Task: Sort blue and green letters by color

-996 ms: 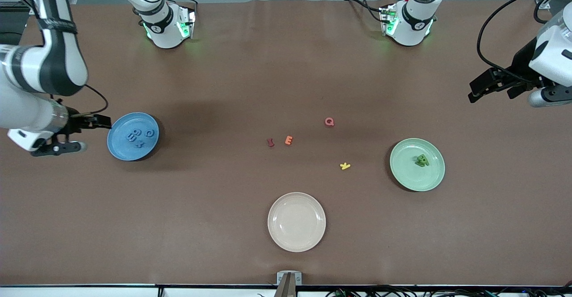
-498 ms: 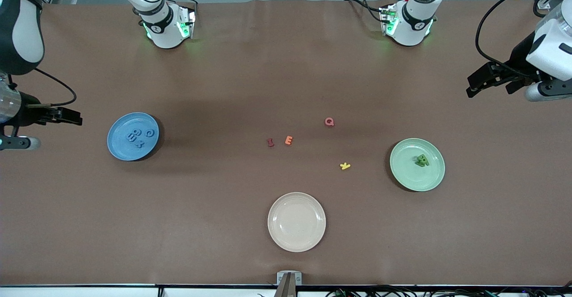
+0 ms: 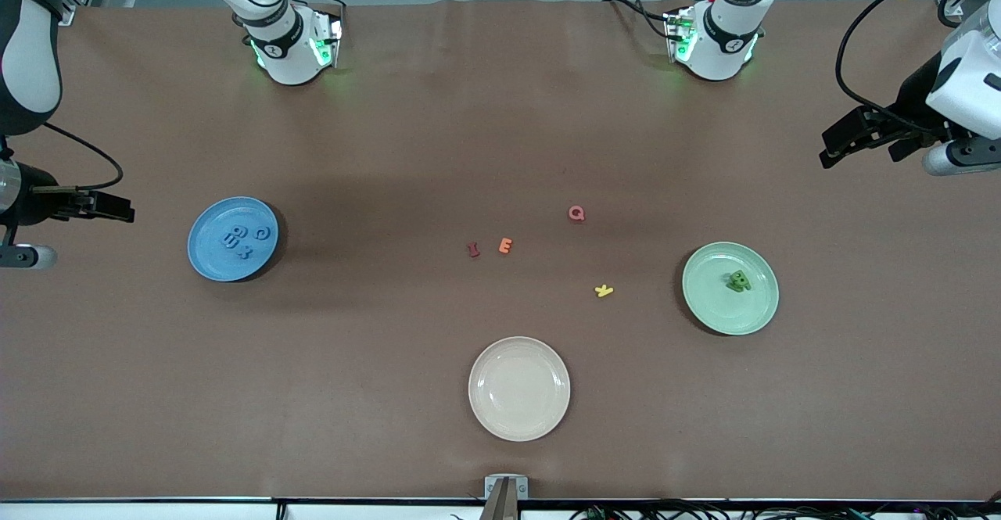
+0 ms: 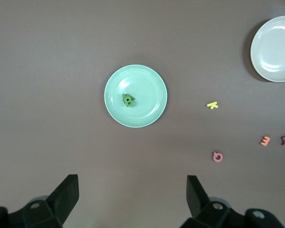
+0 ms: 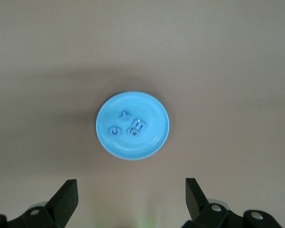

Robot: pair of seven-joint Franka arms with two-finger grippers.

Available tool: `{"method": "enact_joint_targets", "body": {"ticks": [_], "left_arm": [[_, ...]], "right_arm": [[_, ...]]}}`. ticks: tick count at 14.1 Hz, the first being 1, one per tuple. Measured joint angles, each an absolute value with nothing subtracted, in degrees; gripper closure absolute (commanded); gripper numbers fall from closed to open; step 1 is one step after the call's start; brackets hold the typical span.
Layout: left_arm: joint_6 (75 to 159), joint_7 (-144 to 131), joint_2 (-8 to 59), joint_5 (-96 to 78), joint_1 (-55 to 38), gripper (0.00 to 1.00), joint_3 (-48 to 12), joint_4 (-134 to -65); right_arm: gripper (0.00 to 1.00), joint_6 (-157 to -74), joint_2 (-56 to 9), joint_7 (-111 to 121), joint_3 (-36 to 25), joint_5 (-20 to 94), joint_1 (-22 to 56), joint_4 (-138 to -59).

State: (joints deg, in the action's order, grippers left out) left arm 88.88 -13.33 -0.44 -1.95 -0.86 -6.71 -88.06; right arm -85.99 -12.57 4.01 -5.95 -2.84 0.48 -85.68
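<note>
Nearest the front camera, a cream plate (image 3: pixel 519 389) sits on the brown surface (image 3: pixel 375 364) with nothing in it.

Farther from the camera, toward the left arm's end, a pale green plate (image 3: pixel 712 301) holds the green letters (image 3: pixel 738 281), bunched in one small heap so that single pieces cannot be counted. Toward the right arm's end, at about the same depth, a blue plate (image 3: pixel 211 262) carries the blue letters (image 3: pixel 242 240), four pieces lying close together and flat near its middle.

Between the two colored plates, loose on the surface, lie a yellow letter (image 3: pixel 604 291), an orange letter (image 3: pixel 506 246), a red letter (image 3: pixel 473 250) just beside the orange one, and, farther from the camera, a pink letter (image 3: pixel 576 213).

The right gripper (image 3: pixel 109 207) hangs in the air over the surface at the right arm's end, well apart from the blue plate; its wrist view shows the fingers (image 5: pixel 66 197) spread wide with nothing between them and the blue letters clear of them.

The left gripper (image 3: pixel 841 145) hangs over the left arm's end of the surface, well apart from the green plate, its fingers (image 4: pixel 69 190) likewise wide apart and empty, the green letters clear of them.
</note>
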Motion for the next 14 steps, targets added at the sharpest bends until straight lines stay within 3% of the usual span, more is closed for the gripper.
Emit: {"method": "enact_joint_targets", "body": {"ticks": [11, 14], "left_arm": [[90.9, -13.3, 0.4, -2.0, -0.9, 0.0, -6.7, -88.1], [91.0, -13.3, 0.5, -2.0, -0.8, 0.0, -6.7, -88.0]], "right_arm": [[0.0, -83.0, -10.7, 4.0, -5.9, -0.3, 0.5, -85.2], [0.0, -82.2, -7.4, 4.0, -6.0, -0.2, 0.4, -85.3]]}}
